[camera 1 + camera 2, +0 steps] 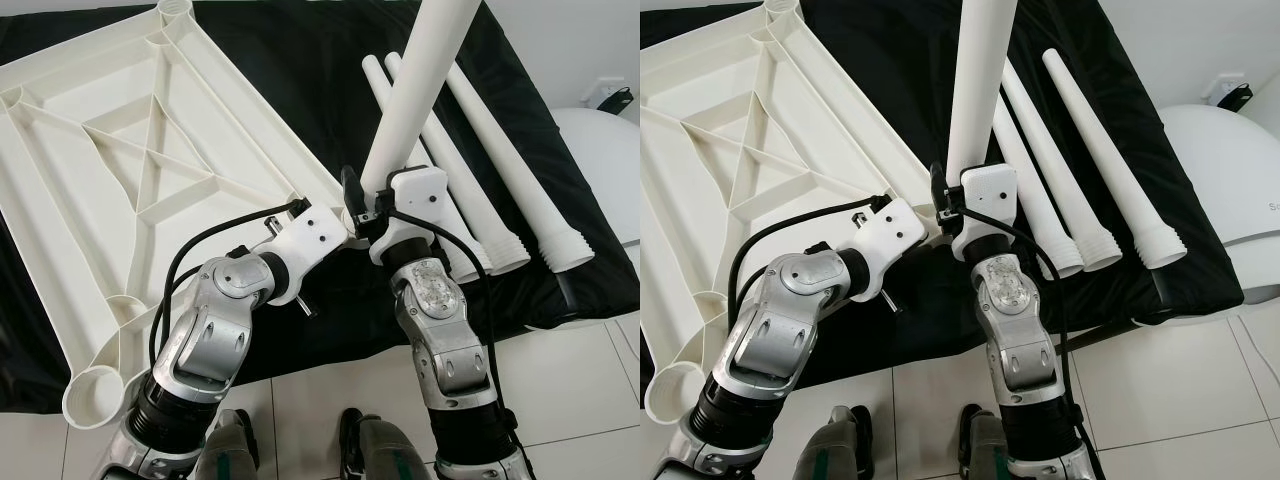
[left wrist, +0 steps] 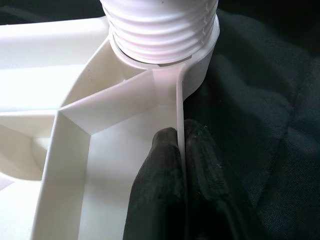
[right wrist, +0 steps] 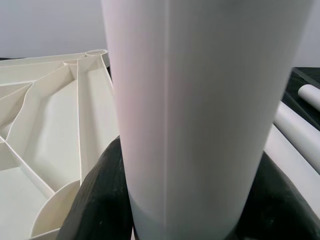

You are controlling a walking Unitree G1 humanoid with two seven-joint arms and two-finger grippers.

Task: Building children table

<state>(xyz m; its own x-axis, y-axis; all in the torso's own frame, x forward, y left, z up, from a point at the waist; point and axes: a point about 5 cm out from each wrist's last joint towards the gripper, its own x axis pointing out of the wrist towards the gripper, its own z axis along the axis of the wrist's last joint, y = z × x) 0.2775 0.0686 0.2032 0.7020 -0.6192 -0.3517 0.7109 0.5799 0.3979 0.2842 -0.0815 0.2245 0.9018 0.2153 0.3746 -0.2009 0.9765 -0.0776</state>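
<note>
A white plastic tabletop [image 1: 150, 160] lies upside down on a black cloth, ribs facing up. My right gripper [image 1: 365, 200] is shut on a white table leg [image 1: 415, 90] that stands upright. The leg's threaded end [image 2: 162, 30] sits in the tabletop's corner socket [image 2: 200, 65]. My left gripper [image 2: 181, 150] is shut on the tabletop's thin rim [image 2: 180, 107] just beside that socket. In the right wrist view the leg [image 3: 200, 110] stands between my two black fingers [image 3: 100, 200].
Three more white legs [image 1: 480, 150] lie side by side on the black cloth [image 1: 560, 230] to the right. A white rounded object [image 1: 1230, 190] stands at the far right. Pale floor tiles [image 1: 560, 390] and my feet lie below.
</note>
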